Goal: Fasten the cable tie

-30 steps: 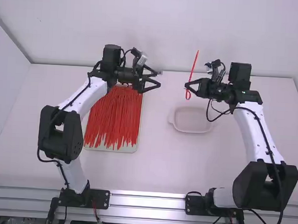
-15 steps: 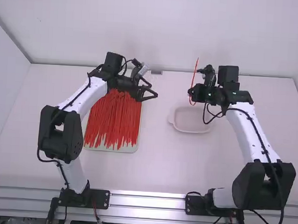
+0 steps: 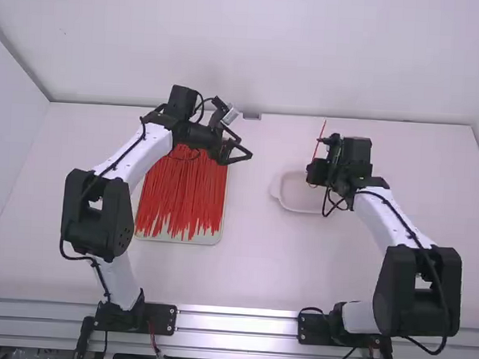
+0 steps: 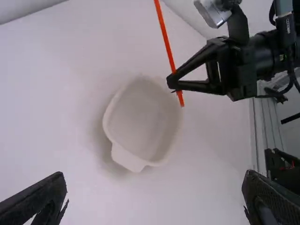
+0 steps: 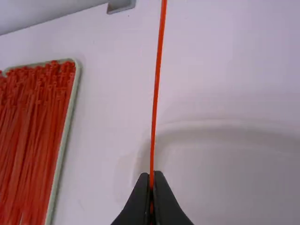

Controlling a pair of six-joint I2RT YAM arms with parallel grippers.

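Note:
A red cable tie (image 3: 319, 140) stands nearly upright over the far rim of the white bowl (image 3: 291, 200), with my right gripper (image 3: 311, 169) shut on its lower part. The right wrist view has the strap (image 5: 157, 93) rising straight from the closed fingertips (image 5: 145, 194) of my right gripper (image 5: 151, 187). Over the far right corner of the tray (image 3: 180, 237) of red ties hangs my left gripper (image 3: 239, 158), open and holding nothing. In the left wrist view its fingers (image 4: 35, 201) spread wide, facing the bowl (image 4: 123, 161), the right gripper (image 4: 174, 84) and the tie (image 4: 165, 37).
Several loose red ties (image 3: 183, 189) fill the tray left of centre, also seen as a bundle (image 5: 28, 140) in the right wrist view. A small grey bracket (image 5: 121, 5) sits at the table's back edge. Bare table lies in front of the bowl and the tray.
My right gripper has swung down and a little toward the front with the tie, coming low over the bowl's far rim. The left gripper has dipped slightly toward the tray's corner.

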